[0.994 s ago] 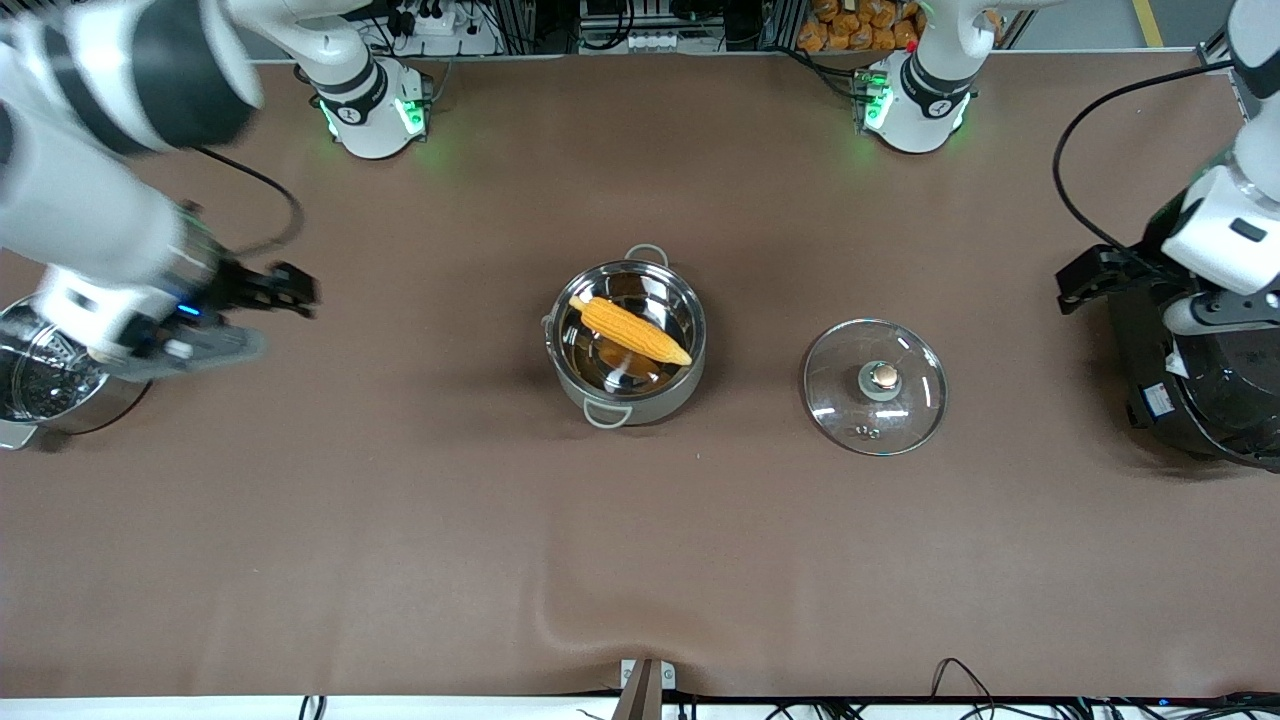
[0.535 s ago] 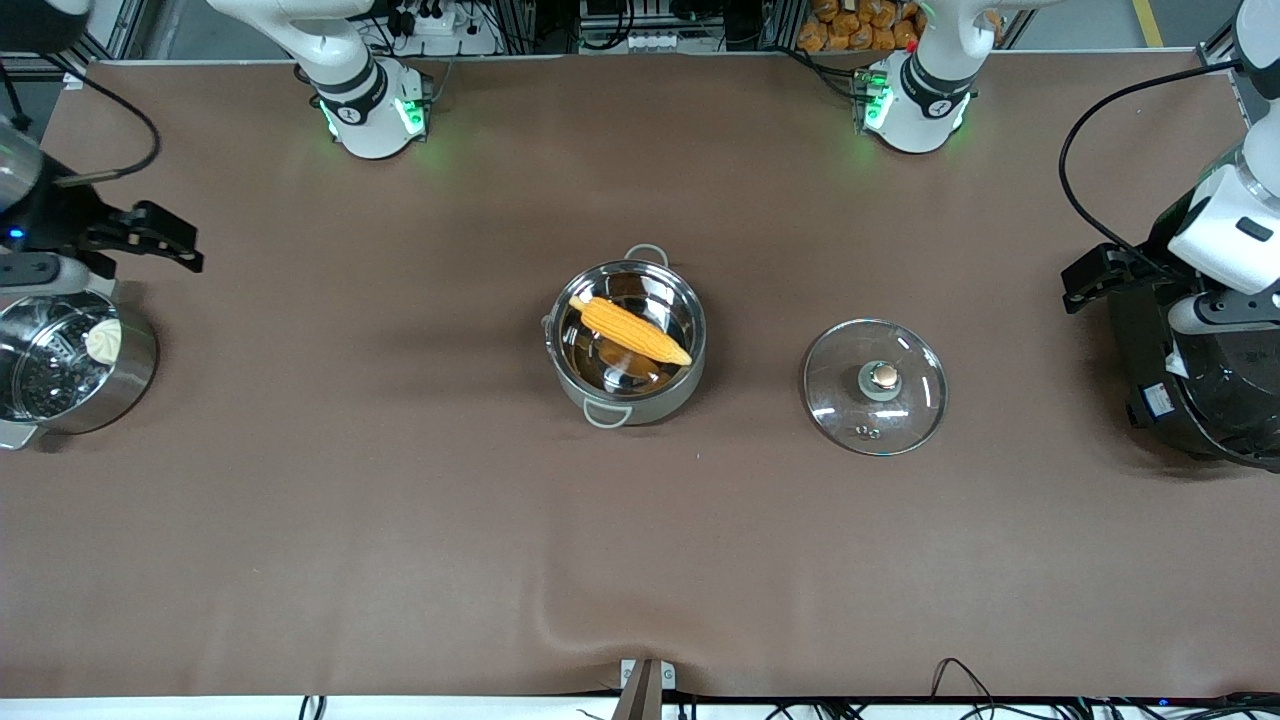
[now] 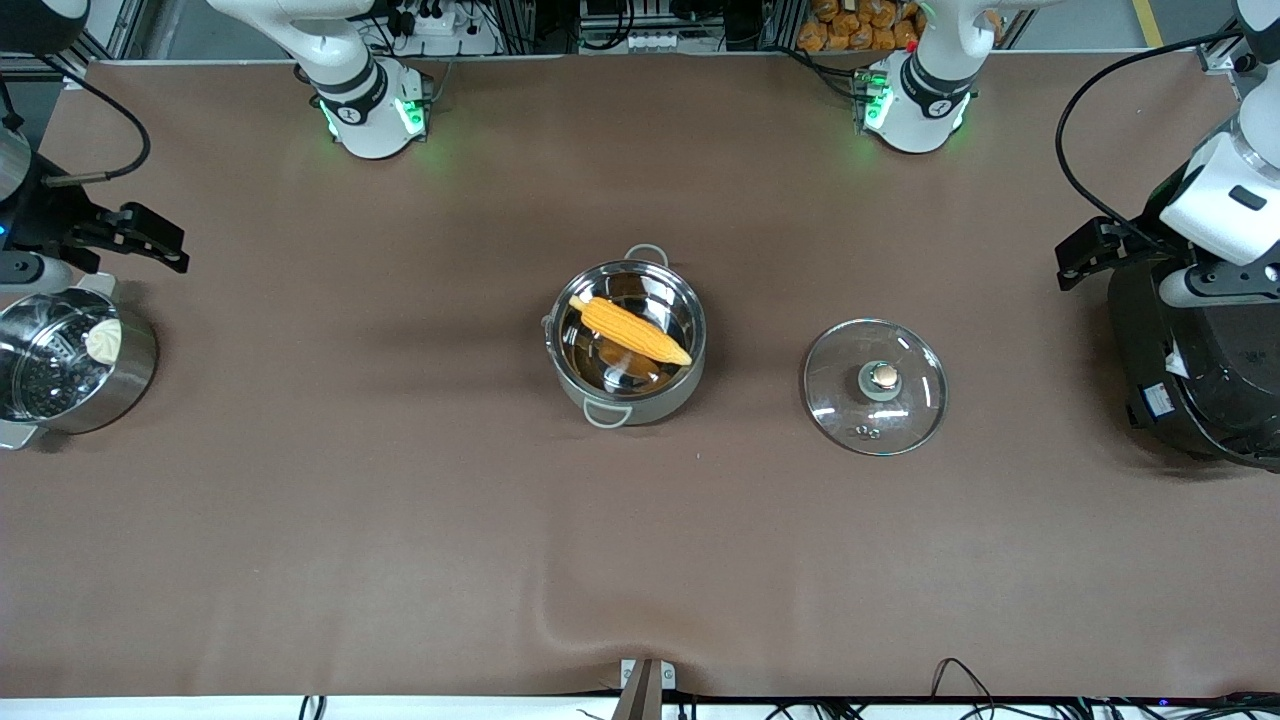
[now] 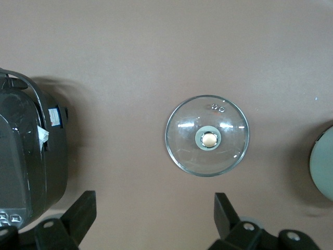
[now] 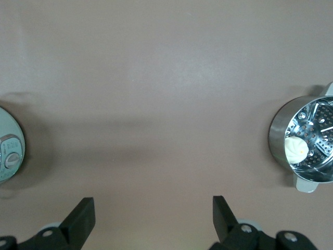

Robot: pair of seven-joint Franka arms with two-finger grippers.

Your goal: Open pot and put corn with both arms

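Corn [image 3: 630, 331] in pot [image 3: 627, 342], lid [image 3: 875, 386] off — apparently done; left end effector [image 3: 1085, 256], right end effector [image 3: 140, 236] open, empty — nothing further called for.

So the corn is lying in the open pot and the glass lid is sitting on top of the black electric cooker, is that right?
Not quite. The corn does lie in the open pot, but the glass lid is not on the black electric cooker. It lies flat on the table, knob up, between the pot and the cooker. The front view shows this, and the left wrist view shows the lid apart from the cooker.
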